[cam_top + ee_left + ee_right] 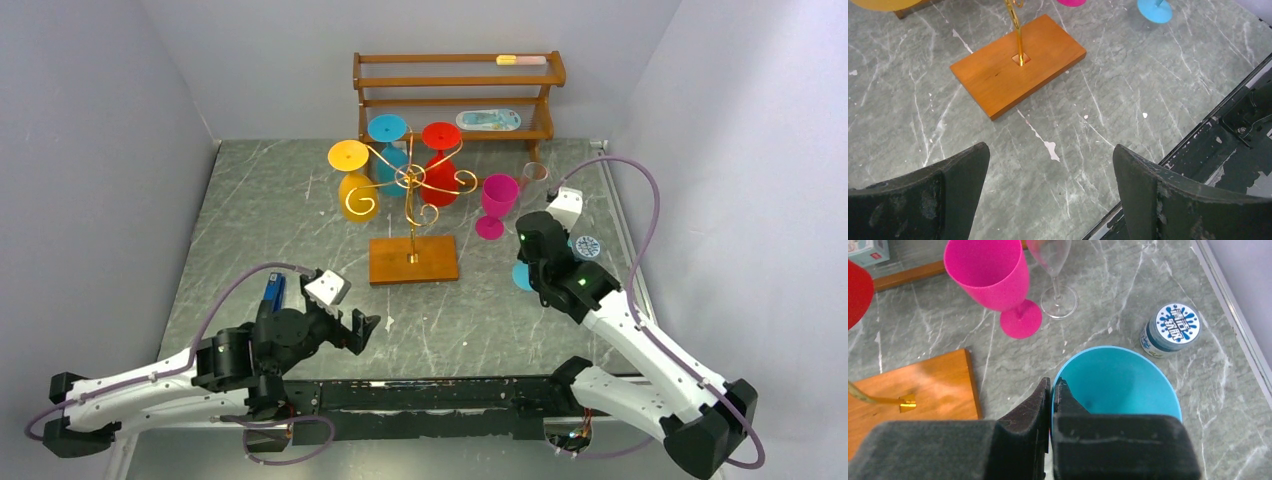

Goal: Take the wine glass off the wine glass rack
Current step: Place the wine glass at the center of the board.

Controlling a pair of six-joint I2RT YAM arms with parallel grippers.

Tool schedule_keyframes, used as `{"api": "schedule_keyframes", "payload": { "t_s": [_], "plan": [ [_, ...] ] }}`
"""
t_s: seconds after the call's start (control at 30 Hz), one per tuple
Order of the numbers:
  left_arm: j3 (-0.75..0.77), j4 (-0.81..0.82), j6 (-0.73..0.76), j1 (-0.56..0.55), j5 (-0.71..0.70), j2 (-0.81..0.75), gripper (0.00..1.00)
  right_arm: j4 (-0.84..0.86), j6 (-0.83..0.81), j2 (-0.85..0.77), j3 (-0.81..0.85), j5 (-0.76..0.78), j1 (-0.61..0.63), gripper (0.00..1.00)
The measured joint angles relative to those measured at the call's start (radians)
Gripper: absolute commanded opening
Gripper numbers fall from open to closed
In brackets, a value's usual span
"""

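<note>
Pressed together on the near rim of the blue wine glass (pixel 1118 382), the black fingers (pixel 1033 405) of the right gripper (pixel 1052 388): one outside the wall, one inside, thin rim pinched between. Bowl upright beyond the fingertips, mouth open upward, plain blue inside down to its floor. Off the wine glass rack (pixel 412 225), well to the right of its gold pole. Round foot low at the table (pixel 250 220); touching or just above, cannot tell.

Left of the right gripper, the rack's wooden base (pixel 923 385). Ahead and to the left, pink glass (pixel 985 275) upright on its foot, plain pink inside. Just right of that, clear glass (pixel 1053 270), upright too. Ahead and to the right, small round tin (pixel 1170 329), printed blue-splash top facing up.

Hung bowl-down from the rack's curled arms: yellow glass (pixel 356 195), red glass (pixel 438 180), second blue glass (pixel 387 128).

Left gripper (pixel 1049 150) raised near the table's front edge, jaws spread wide over bare marble, rack base ahead of it.

Behind the rack, wooden shelf (pixel 455 100): flat pack (pixel 488 119) on the middle tier, pale bar (pixel 520 60) on top.
</note>
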Motion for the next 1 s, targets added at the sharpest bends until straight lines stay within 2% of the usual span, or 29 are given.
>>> {"api": "schedule_keyframes", "payload": {
  "t_s": [0.1, 0.3, 0.4, 0.77, 1.0],
  "plan": [
    [0.003, -0.009, -0.016, 0.000, -0.009, 0.008, 0.97, 0.065, -0.026, 0.029, -0.022, 0.011, -0.023, 0.00],
    [0.005, -0.020, -0.035, 0.000, -0.037, -0.032, 0.97, 0.206, -0.048, 0.116, -0.039, -0.082, -0.189, 0.00],
    [0.005, -0.020, -0.037, 0.000, -0.052, -0.058, 0.97, 0.264, -0.067, 0.158, -0.040, -0.117, -0.227, 0.00],
    [0.005, -0.023, -0.057, 0.000, -0.093, -0.050, 0.97, 0.437, -0.135, 0.204, -0.097, -0.140, -0.258, 0.00],
    [0.005, -0.020, -0.039, 0.000, -0.064, -0.027, 0.97, 0.459, -0.137, 0.278, -0.073, -0.156, -0.264, 0.00]
  ]
}}
